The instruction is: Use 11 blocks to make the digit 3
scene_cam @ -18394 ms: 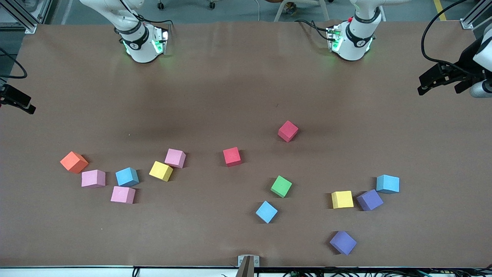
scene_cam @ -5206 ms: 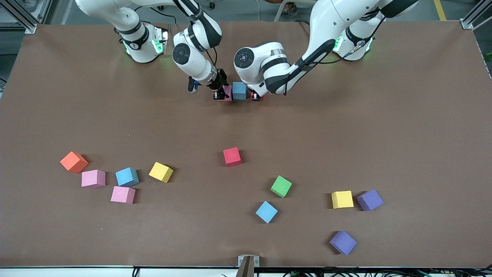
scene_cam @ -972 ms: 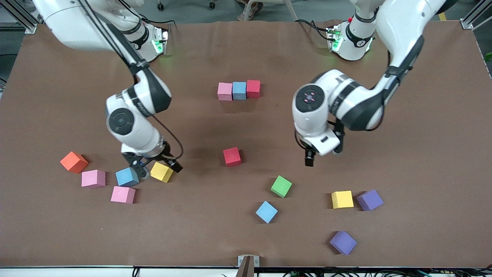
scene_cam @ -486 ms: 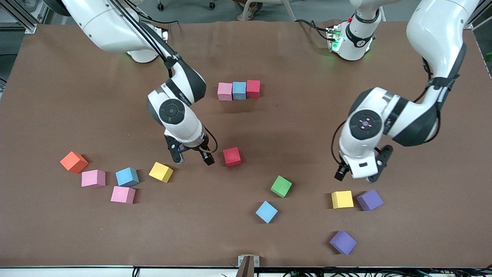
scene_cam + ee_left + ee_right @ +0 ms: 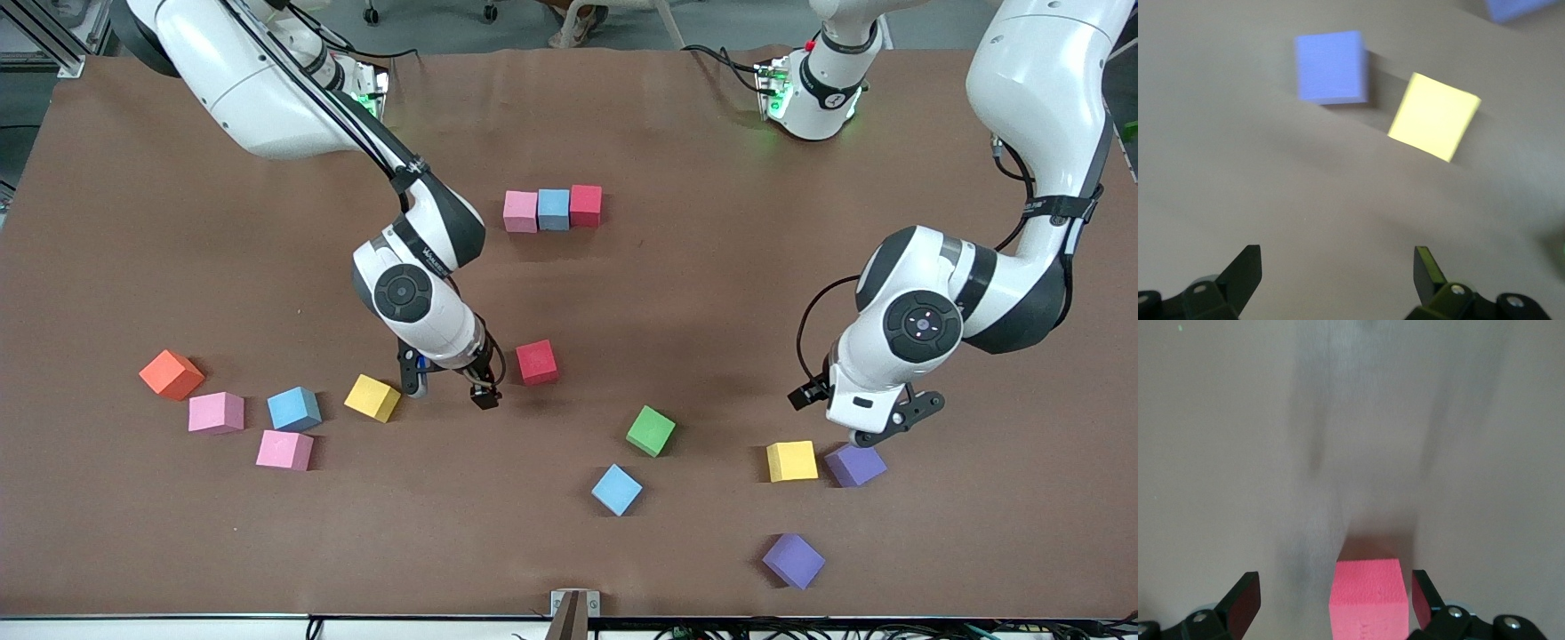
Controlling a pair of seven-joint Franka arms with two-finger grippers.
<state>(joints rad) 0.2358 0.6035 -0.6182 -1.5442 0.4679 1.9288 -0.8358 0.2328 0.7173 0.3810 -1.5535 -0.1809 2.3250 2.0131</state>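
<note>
Gaping wide, both empty: right tool (image 5: 451,389) beside red block (image 5: 537,362), left tool (image 5: 861,418) above purple block (image 5: 854,465).

Worktop (image 5: 622,116): brown matte sheet, evenly lit
Floor (image 5: 533,22): grey, above the worktop's top edge
Frame (image 5: 44,36): aluminium rails at corners

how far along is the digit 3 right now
Done: one three-cube row, pink, light blue and red, touching. In hand: nothing; the open right tool hangs by the loose red cube, the open left tool above the yellow cube and purple cube. Left: eight more blocks to place.
</note>
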